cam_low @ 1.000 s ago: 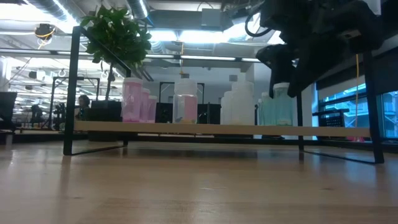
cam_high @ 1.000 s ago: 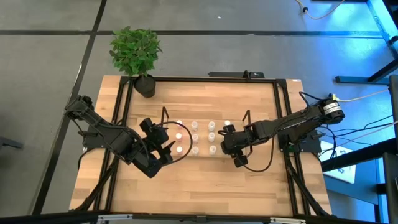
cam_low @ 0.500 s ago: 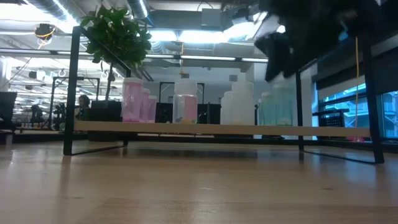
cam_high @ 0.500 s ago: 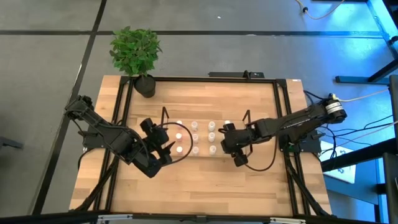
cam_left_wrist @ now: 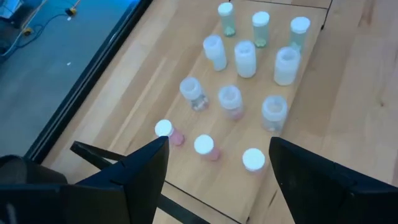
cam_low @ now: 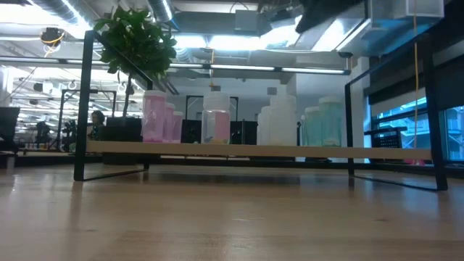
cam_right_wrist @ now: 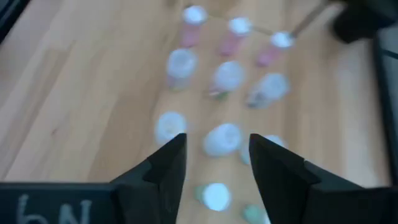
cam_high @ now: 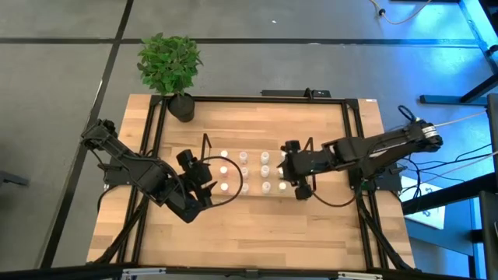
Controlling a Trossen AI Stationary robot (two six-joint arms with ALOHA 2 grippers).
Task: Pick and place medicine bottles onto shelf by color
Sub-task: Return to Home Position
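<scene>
The near strip of the wooden tabletop (cam_low: 232,217) lies bare in front of me. Past it, the left pincer (cam_left_wrist: 217,144) hangs raised near the left end of the shelf (cam_low: 254,151). Its two fingers are spread wide with nothing between them. The right pincer (cam_right_wrist: 216,140) hovers near the shelf's right end, fingers parted and also empty. Neither touches a bottle. I judge they are open and lifted because the sorting is finished and the one job left is taking both arms home. Held high like this, they should clear the rack's rods and not tip anything.

The shelf is a low rack of thin black rods with a pale wooden board, standing across the middle of the tabletop. All twelve medicine bottles (cam_left_wrist: 244,57) stand upright on that board. They form four colour groups of three, each group a line running front to back. From my left to right the groups are pink, grey-clear, milky white and pale green. Each bottle is a small cylinder with a translucent tinted body and a round whitish cap. They are evenly spaced, and none appears to touch its neighbour.

Farther off, a leafy green plant (cam_high: 170,66) in a dark pot sits at the tabletop's far left corner. Beyond it lies a room with bright ceiling lights.
</scene>
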